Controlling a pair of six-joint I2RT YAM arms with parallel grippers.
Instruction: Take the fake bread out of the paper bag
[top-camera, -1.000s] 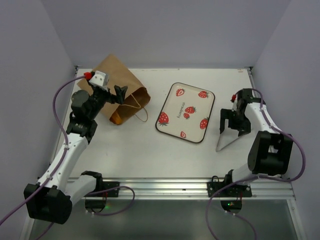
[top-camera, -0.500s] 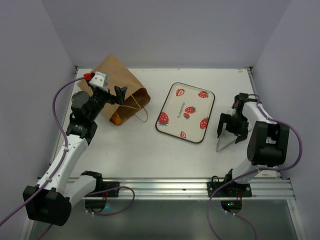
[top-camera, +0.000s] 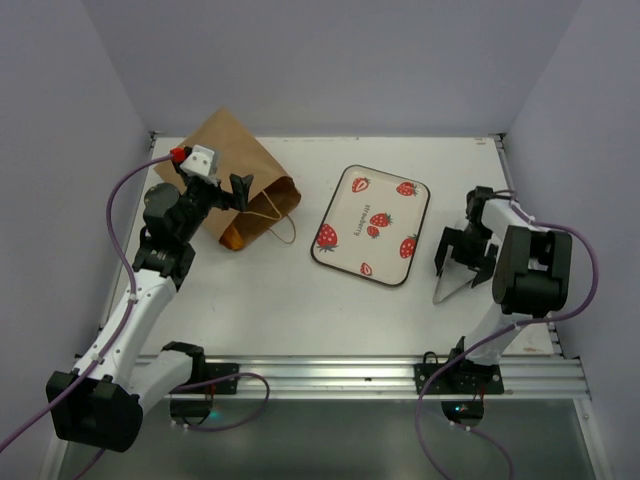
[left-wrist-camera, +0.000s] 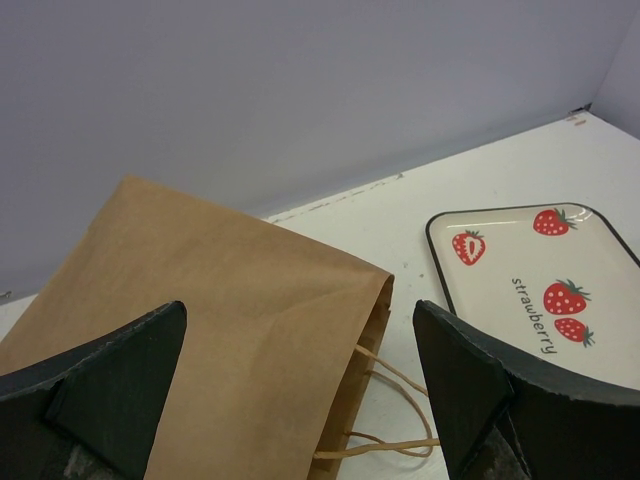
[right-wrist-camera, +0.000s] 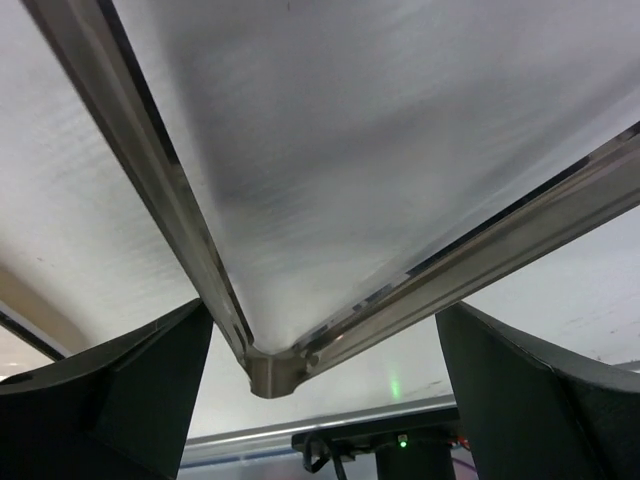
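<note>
The paper bag (top-camera: 240, 180) lies on its side at the far left of the table, its mouth facing the tray. Its string handles (top-camera: 280, 225) trail on the table. An orange-golden bit of the fake bread (top-camera: 232, 238) shows just inside the mouth; the rest is hidden. My left gripper (top-camera: 222, 192) hovers open over the bag, holding nothing. In the left wrist view the bag (left-wrist-camera: 200, 330) and its handles (left-wrist-camera: 400, 420) lie between the open fingers (left-wrist-camera: 110, 390). My right gripper (top-camera: 465, 262) is open and empty at the right, far from the bag.
A strawberry-print tray (top-camera: 345, 245) lies mid-table, right of the bag, and also shows in the left wrist view (left-wrist-camera: 600, 340). The right wrist view shows a metal-edged corner of an object on the white table, the tray's edge and the table's rail. Walls close in at the left, the back and the right.
The right arm has folded, its elbow swinging toward the back of the table, while its gripper stays in about the same spot. The left arm and the bag have barely moved.
</note>
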